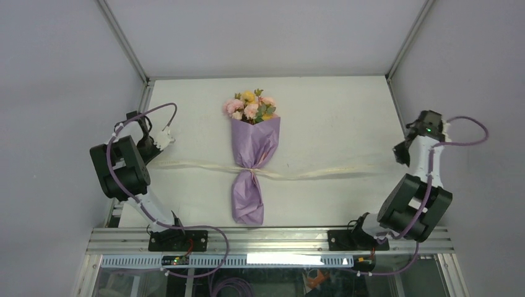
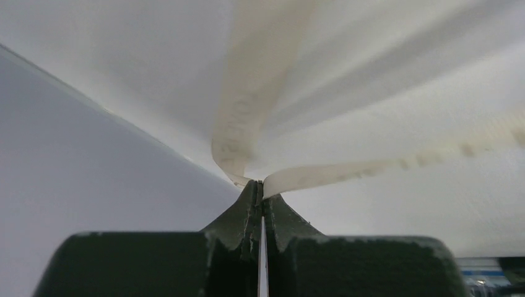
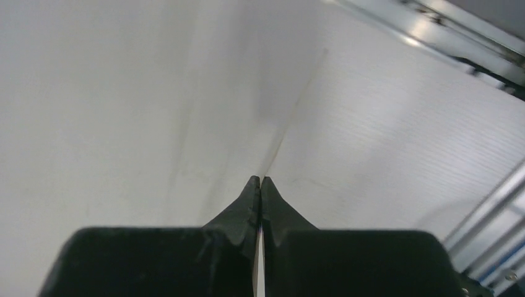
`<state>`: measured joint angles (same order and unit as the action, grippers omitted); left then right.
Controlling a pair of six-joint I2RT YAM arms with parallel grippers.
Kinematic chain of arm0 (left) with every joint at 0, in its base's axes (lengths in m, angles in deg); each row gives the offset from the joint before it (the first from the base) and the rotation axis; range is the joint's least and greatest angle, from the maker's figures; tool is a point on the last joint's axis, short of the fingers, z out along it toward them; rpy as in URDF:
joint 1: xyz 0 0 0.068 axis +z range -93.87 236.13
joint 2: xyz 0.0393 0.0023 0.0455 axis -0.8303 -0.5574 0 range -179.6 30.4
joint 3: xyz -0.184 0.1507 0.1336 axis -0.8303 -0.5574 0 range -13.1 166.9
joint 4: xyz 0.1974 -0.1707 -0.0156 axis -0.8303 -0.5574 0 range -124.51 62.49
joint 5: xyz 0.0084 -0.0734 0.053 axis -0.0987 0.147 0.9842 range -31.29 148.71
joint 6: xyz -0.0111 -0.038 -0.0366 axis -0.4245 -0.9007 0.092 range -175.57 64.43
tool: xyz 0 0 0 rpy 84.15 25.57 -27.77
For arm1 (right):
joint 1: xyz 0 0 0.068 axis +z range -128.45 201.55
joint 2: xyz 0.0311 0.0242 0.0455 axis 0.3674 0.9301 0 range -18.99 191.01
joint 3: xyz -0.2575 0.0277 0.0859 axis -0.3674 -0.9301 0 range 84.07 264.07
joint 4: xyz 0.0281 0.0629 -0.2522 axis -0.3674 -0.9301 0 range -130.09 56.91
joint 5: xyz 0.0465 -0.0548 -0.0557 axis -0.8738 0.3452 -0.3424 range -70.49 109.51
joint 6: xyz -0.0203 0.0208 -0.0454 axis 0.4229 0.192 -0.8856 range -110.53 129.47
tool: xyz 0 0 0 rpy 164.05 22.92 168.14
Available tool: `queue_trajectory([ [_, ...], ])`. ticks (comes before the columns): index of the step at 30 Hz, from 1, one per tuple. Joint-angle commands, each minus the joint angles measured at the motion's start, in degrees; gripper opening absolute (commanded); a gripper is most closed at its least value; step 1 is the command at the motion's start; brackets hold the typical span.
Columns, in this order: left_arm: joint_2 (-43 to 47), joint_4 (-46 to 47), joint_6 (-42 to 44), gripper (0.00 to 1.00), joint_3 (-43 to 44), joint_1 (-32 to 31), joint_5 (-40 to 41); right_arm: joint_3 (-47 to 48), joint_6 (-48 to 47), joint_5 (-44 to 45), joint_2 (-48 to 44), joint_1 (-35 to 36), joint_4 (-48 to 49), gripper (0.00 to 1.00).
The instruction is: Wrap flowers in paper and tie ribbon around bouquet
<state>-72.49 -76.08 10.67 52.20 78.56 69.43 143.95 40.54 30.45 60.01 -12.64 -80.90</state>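
Observation:
The bouquet (image 1: 248, 197) lies in the middle of the white table, with a lilac-purple paper (image 1: 254, 143) cone and the pink, yellow and orange flowers (image 1: 250, 106) at its far end. The cream ribbon (image 1: 309, 173) crosses its pinched waist and stretches out to both sides. My left gripper (image 1: 153, 158) is at the ribbon's left end. In the left wrist view the gripper (image 2: 260, 182) is shut on the ribbon (image 2: 247, 93), which fans out from the tips. My right gripper (image 1: 397, 162) meets the right end. Its jaws (image 3: 260, 178) are shut, and a thin pale ribbon edge (image 3: 291, 117) rises from them.
The table (image 1: 334, 117) is boxed in by grey walls on the left, right and back. An aluminium rail (image 1: 272, 238) with both arm bases runs along the near edge. Purple cables loop beside each arm.

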Motion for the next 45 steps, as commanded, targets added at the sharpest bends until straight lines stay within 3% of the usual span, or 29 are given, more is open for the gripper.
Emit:
queue_trajectory([
  [1,11.1,-12.4,-7.8,0.00,2.6,-12.3,-5.6,1.9,-2.8,-0.1,-7.2,19.0,9.3,0.00],
  [3,14.7,-21.7,-14.2,0.00,8.4,-19.3,-14.3,1.8,-1.0,-1.9,-8.8,29.4,9.5,0.00],
  [5,15.8,-31.1,-20.5,0.00,20.1,-24.5,-23.6,2.3,0.1,-2.3,-8.5,39.6,9.2,0.00],
  [8,16.2,-41.8,-28.0,0.00,35.0,-29.0,-35.1,3.5,1.2,-3.6,-5.5,53.1,7.2,0.00],
  [11,18.0,-46.6,-31.8,0.00,43.3,-30.6,-43.0,4.4,3.0,-3.3,-2.2,63.5,4.6,0.00],
  [14,21.5,-47.7,-34.6,0.00,48.0,-32.0,-46.5,3.3,5.6,-6.3,0.6,68.8,3.8,0.01],
  [15,22.6,-47.9,-35.3,0.00,49.9,-32.5,-47.4,3.1,6.2,-7.6,1.9,69.2,2.2,0.10],
  [18,25.2,-48.1,-37.0,0.00,55.3,-34.0,-49.3,6.5,5.1,-4.6,7.2,69.3,-6.2,0.74],
  [21,26.9,-48.1,-39.4,0.00,58.5,-34.4,-50.4,9.5,0.6,0.3,4.5,69.8,-5.2,0.98],
  [24,28.5,-48.0,-40.2,0.00,59.0,-34.6,-50.8,9.6,-10.7,-2.1,-2.3,74.1,8.1,0.99],
  [25,28.8,-48.0,-40.5,0.00,58.9,-34.7,-50.7,8.3,-16.5,-10.2,-4.5,76.0,14.6,0.99],
  [28,29.4,-48.0,-41.2,0.00,58.6,-34.7,-50.8,-2.1,-23.6,-29.4,-9.3,79.3,45.6,0.99],
  [29,29.5,-48.0,-41.2,0.00,58.5,-34.7,-50.6,-5.3,-23.5,-32.2,-8.9,80.1,58.8,0.99],
  [31,29.6,-48.0,-41.3,0.00,58.4,-34.7,-50.5,-4.9,-23.5,-34.8,-4.4,81.7,70.0,0.99],
  [37,30.3,-48.0,-40.6,0.00,57.0,-34.7,-49.6,7.6,-30.5,-40.0,11.8,87.4,67.3,0.94],
  [45,30.6,-48.0,-40.1,0.00,56.1,-34.7,-48.4,11.2,-32.6,-42.0,19.0,88.9,66.0,0.84],
])
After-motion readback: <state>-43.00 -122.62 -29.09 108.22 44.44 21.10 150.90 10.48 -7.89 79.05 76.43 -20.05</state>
